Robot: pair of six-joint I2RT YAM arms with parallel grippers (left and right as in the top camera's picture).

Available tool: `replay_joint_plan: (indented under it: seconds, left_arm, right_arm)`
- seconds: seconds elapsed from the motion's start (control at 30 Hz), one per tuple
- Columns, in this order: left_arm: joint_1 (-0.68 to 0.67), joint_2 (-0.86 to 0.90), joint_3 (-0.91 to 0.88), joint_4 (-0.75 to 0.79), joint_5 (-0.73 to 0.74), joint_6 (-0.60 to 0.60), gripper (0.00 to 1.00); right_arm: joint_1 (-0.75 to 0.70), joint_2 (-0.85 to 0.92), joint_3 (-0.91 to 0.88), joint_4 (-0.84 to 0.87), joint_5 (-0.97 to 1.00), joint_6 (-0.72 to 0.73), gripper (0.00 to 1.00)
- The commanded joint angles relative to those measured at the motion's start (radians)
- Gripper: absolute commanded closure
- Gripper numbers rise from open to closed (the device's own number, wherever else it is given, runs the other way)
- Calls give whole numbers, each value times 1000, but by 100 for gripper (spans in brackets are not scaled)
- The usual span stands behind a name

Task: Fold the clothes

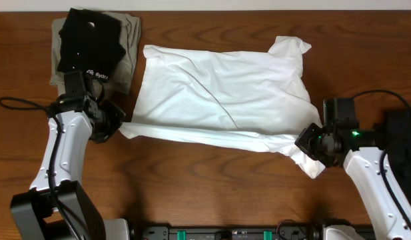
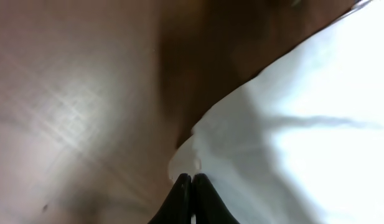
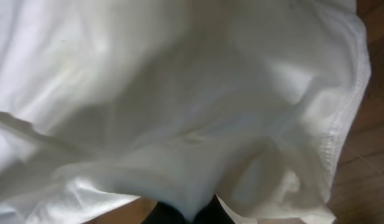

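The clothes are a large wrinkled white T-shirt [image 1: 222,93] spread across the middle of the brown table, its near edge pulled into a taut band between both arms. My left gripper [image 1: 120,122] is shut on the shirt's near left corner [image 2: 195,155]; its black fingertips [image 2: 179,186] press together on a thin edge of cloth. At the near right corner, my right gripper [image 1: 304,142] is shut on bunched fabric. The white shirt [image 3: 179,106] fills the right wrist view and drapes over that gripper's dark fingers [image 3: 167,214].
A folded black shirt with a small white logo [image 1: 88,43] lies on a folded khaki-olive garment [image 1: 130,40] at the far left corner, just behind my left arm. Bare wooden table [image 1: 212,187] runs along the near edge.
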Motion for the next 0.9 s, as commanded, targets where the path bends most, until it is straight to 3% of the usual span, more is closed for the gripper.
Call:
replay_joint_plan:
  seconds: [0.0, 0.4, 0.87]
  left_arm:
    - [-19, -10, -6, 39, 5, -1, 94]
    - [-158, -8, -6, 160, -41, -1, 94]
    - [-169, 75, -6, 203, -120, -1, 94]
  right_arm:
    - [-13, 13, 21, 0, 51, 9, 98]
    - [-13, 13, 21, -26, 116, 46, 98]
    - [-15, 13, 21, -10, 206, 87, 99]
